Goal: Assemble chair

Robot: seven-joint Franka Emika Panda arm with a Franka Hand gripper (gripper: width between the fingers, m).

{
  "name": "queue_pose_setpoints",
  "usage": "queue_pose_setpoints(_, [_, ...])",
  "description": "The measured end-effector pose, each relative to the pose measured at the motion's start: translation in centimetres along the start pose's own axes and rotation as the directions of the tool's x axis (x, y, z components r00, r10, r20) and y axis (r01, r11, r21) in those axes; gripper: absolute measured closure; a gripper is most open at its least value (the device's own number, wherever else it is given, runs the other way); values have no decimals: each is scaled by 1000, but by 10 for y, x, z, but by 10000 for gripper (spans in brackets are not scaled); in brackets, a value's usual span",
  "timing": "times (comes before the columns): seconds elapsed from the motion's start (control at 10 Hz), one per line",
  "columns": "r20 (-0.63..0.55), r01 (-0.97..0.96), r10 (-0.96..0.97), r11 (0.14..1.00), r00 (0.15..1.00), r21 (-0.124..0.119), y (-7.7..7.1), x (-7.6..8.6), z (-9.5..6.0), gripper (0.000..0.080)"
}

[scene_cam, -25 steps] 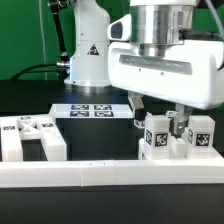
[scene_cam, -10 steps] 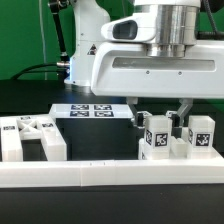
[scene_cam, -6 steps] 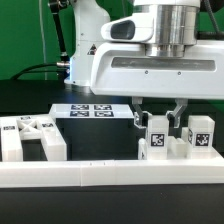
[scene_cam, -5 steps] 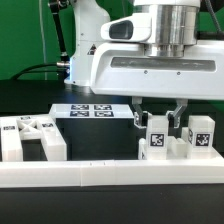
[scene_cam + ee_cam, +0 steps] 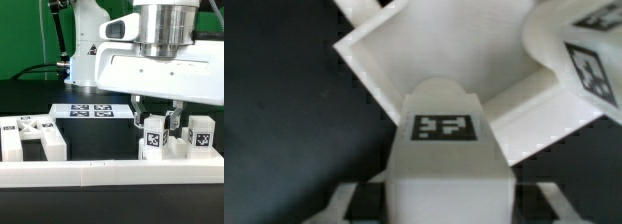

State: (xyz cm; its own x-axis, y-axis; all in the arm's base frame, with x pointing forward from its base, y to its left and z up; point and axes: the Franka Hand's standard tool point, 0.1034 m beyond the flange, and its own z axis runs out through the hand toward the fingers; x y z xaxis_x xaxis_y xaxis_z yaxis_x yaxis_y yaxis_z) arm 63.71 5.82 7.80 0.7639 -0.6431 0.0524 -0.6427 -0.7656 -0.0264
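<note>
The gripper point(image 5: 157, 125) hangs just behind the long white rail point(image 5: 100, 176). Its two fingers point(image 5: 138, 118) are pinched against the sides of a tagged chair leg point(image 5: 154, 139), which is turned slightly. A second tagged piece point(image 5: 200, 135) stands just beside it. More chair pieces point(image 5: 30, 138) lie behind the rail's other end.

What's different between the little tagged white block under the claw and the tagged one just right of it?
The middle block sits between the two prongs of the gripper; the end block stands free, untouched. The middle block's tag seems slightly turned; the end block's sits square. Both are white and tagged.
</note>
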Motion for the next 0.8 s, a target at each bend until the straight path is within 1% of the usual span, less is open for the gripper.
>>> queue_pose_setpoints(0.1, [0, -37, 37, 999, 999, 1, 0, 0, 0, 509])
queue_pose_setpoints(0.2, [5, -158, 158, 987, 987, 0, 0, 0, 0, 509])
queue_pose_setpoints(0.4, [15, -366, 366, 931, 931, -5, 1, -1, 0, 509])
queue_pose_setpoints(0.5, [21, -439, 439, 898, 898, -5, 1, -1, 0, 509])
queue_pose_setpoints(0.6, [36, -538, 538, 843, 842, -3, 1, -1, 0, 509])
queue_pose_setpoints(0.7, [36, -604, 604, 797, 796, -6, 1, -2, 0, 508])
queue_pose_setpoints(0.8, [34, -684, 684, 729, 729, -10, 0, -3, 0, 508])
